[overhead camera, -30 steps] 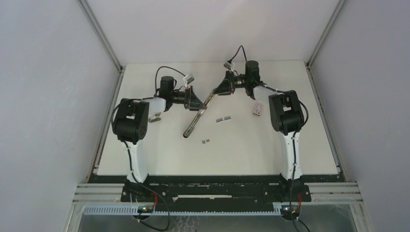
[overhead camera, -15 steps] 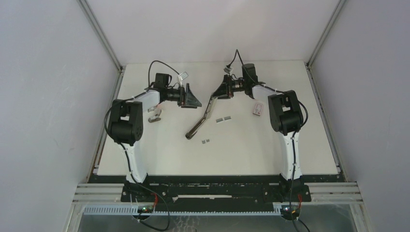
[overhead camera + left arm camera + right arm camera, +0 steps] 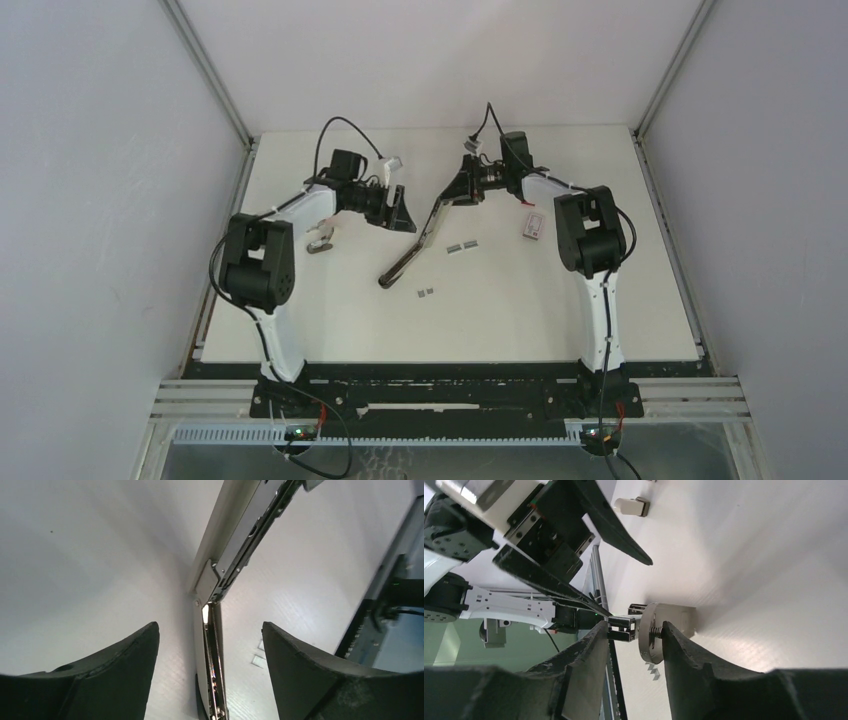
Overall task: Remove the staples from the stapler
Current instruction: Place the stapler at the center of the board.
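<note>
– dark grey metal is shown at the middle of the white tabletop point(image 3: 520, 310). how is the stapler point(image 3: 412, 248) laid?
– its long axis is set aslant, from a near-left tip resting on the tabletop up to a far-right silvery end point(image 3: 651, 639). that end is clamped between the fingers of the right gripper point(image 3: 457, 191).
– and the left gripper point(image 3: 404, 213)?
– it is held just left of the stapler's middle, fingers spread wide, nothing gripped. the opened channel is seen straight ahead between them, so the left arm is judged the one placed to reach in.
– where are the staples point(image 3: 461, 247)?
– small strips are seen loose on the tabletop, just right of the stapler. whether more lie in the channel cannot be told.
</note>
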